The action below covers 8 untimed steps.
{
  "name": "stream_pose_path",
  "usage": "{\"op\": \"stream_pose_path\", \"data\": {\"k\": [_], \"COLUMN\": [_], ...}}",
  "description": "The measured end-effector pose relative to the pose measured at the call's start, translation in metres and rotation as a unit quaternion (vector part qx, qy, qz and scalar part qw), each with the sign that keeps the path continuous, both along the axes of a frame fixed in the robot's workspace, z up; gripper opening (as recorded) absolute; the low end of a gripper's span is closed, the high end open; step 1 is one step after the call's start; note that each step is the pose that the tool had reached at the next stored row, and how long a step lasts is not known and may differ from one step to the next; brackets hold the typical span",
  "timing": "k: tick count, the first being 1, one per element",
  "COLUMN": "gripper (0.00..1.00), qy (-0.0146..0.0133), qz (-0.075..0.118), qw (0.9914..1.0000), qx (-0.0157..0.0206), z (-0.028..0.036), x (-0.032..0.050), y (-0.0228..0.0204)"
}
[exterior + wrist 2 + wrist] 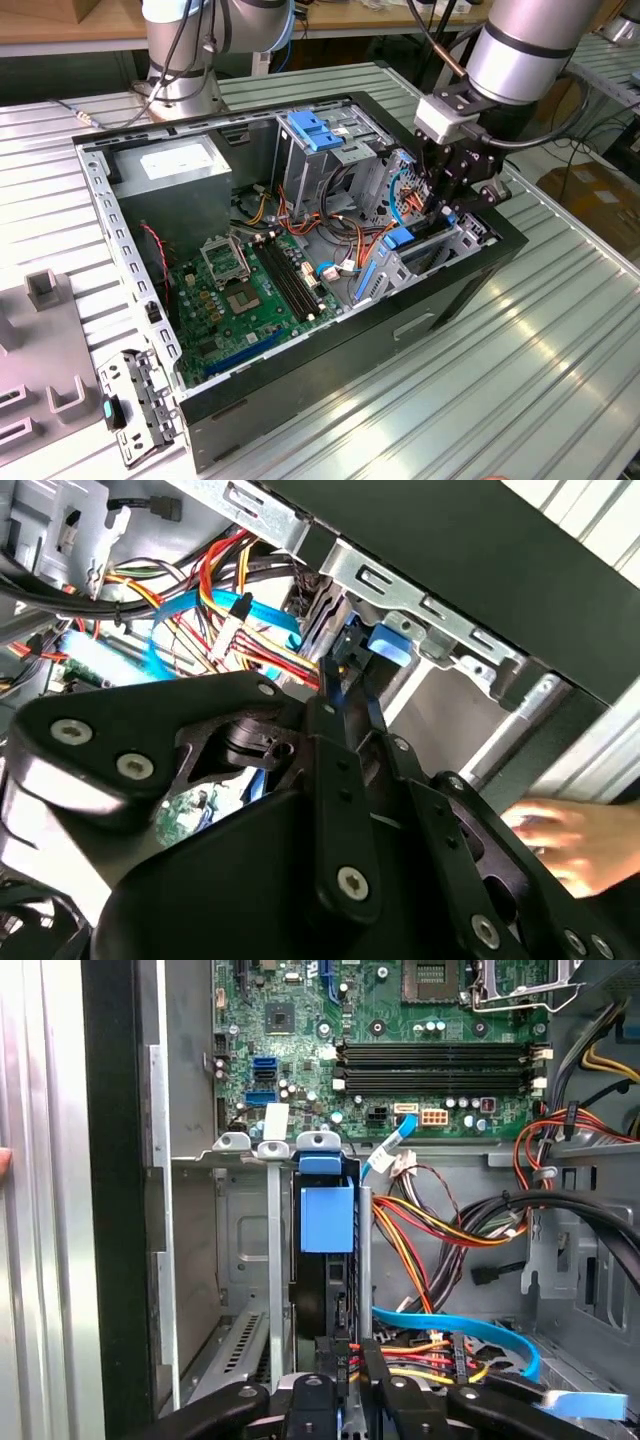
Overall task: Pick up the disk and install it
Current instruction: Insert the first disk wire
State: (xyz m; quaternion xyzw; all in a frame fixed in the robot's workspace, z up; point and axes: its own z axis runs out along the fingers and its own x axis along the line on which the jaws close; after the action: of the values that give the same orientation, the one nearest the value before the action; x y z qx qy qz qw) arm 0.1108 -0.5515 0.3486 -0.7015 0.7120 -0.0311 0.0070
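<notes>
The big open computer case (300, 270) lies flat on a ribbed metal table (560, 360). The robot arm (520, 45) comes in from the two o'clock corner of the exterior view and reaches down into the case near its three o'clock side.

Inside the case, the green board (250, 290) sits at about seven o'clock from the middle. The grey power box (185, 175) is up at ten o'clock. A tall metal cage with a blue latch (315, 130) stands near twelve o'clock. Red, yellow and orange wires (440, 1225) run through the middle, and a flat blue cable (470, 1335) curves under them.

The disk (328, 1260) stands on its edge in a metal slot (275, 1260) by the case wall, with its blue rail (327, 1215) facing out. In the exterior view its blue rail shows at three o'clock in the case.

The gripper (348, 1360) is down at the disk. Its two thin black fingers (340, 695) are close together, not yet squeezing the edge of the disk.

A person's hand (560, 845) rests outside the case.
</notes>
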Motion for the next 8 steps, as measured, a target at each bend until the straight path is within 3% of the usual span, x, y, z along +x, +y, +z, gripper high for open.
{"op": "stream_pose_path", "data": {"k": [4, 6, 8], "gripper": [0.23, 0.11, 0.11], "qy": [0.0000, 0.0000, 0.0000], "qz": [0.000, 0.000, 0.000], "qw": [1.00000, 1.00000, 1.00000], "qx": [0.0000, 0.0000, 0.0000], "z": [0.0021, 0.0022, 0.0022], "x": [0.0000, 0.0000, 0.0000], "y": [0.0000, 0.0000, 0.0000]}}
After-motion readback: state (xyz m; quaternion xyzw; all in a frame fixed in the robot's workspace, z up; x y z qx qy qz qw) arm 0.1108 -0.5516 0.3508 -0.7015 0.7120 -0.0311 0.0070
